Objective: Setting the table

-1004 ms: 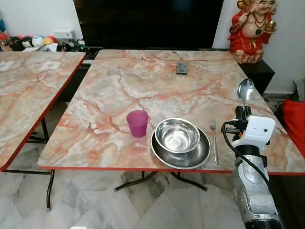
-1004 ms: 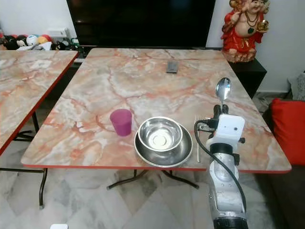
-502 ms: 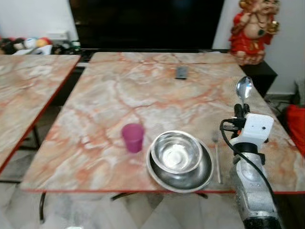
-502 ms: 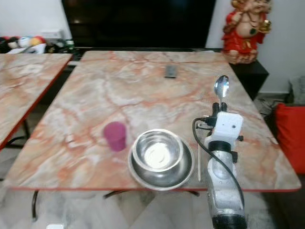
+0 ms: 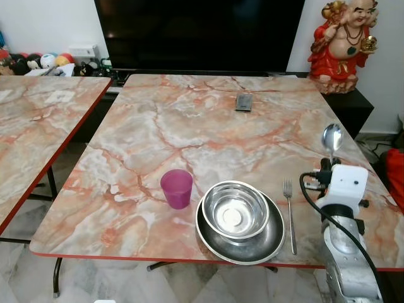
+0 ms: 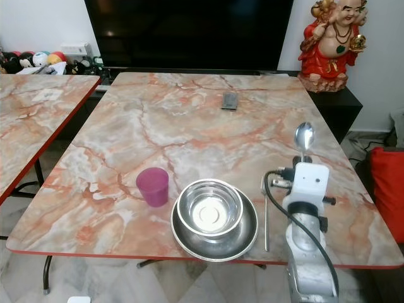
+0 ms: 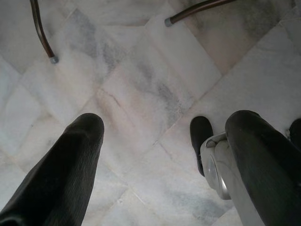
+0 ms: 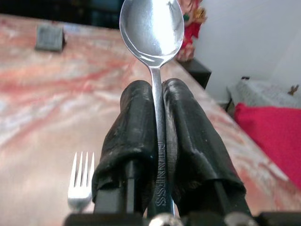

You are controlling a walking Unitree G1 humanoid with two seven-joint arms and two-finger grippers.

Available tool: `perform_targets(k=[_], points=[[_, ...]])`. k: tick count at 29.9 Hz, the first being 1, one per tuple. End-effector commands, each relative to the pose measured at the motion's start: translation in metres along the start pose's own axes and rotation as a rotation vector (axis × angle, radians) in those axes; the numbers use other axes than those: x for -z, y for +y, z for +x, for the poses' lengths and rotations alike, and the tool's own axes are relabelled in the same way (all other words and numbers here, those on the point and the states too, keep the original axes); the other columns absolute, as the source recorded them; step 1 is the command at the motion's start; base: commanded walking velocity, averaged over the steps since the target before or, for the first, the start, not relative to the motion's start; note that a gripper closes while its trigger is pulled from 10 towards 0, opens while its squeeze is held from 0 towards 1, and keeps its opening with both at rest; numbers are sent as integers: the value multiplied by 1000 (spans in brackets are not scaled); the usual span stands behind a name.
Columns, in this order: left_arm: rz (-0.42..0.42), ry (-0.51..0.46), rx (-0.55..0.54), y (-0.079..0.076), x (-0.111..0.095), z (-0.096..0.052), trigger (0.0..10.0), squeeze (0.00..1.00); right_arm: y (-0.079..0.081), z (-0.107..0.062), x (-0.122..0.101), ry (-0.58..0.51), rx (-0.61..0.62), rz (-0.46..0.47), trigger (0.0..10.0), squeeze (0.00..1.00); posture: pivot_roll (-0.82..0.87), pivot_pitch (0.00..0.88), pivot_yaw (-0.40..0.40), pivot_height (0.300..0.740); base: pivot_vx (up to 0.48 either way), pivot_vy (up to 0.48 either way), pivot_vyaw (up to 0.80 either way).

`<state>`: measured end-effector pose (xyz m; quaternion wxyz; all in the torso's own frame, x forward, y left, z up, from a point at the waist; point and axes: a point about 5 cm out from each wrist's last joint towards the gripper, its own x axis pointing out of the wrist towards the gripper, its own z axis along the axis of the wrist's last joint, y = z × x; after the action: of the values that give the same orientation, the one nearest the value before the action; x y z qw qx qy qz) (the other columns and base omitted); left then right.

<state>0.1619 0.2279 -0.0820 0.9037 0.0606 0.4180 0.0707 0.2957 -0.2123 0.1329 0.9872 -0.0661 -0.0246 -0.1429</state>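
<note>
A home living room (television (image 5: 199, 31), red figurine (image 5: 346, 39)).

A marble-patterned worktop (image 5: 189, 120) with a red edge stands on dark metal legs over a pale marble tile floor (image 7: 141, 94), and a second worktop of the same kind (image 5: 31, 132) sits just beside it on the left. Behind them a large dark screen (image 5: 196, 31) fills the white wall, with a red and gold laughing statue (image 5: 346, 38) on a dark cabinet to its right. Small colourful figurines (image 5: 38, 62) line a low shelf at the far left, and something red (image 6: 386, 189) lies at the right edge.
</note>
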Motion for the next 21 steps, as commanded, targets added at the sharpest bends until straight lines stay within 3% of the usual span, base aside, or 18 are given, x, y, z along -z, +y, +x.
perform_targets(k=[1,2,9,21], points=[[6,20,-2,1,4,-1,10000,0,-2,-1,-2,17,-16,12,10000,0,-38,84,-8,740,0,0,0],[6,20,-2,0,4,-1,10000,0,-4,-2,6,78,-21,3,10000,0,-43,85,-8,740,0,0,0],[6,18,-1,1,3,0,10000,0,8,-4,24,220,-91,66,10000,0,-41,84,-8,740,0,0,0],[9,20,-4,3,4,-1,10000,0,6,-1,43,305,-69,52,10000,0,-36,79,-2,740,0,0,0]])
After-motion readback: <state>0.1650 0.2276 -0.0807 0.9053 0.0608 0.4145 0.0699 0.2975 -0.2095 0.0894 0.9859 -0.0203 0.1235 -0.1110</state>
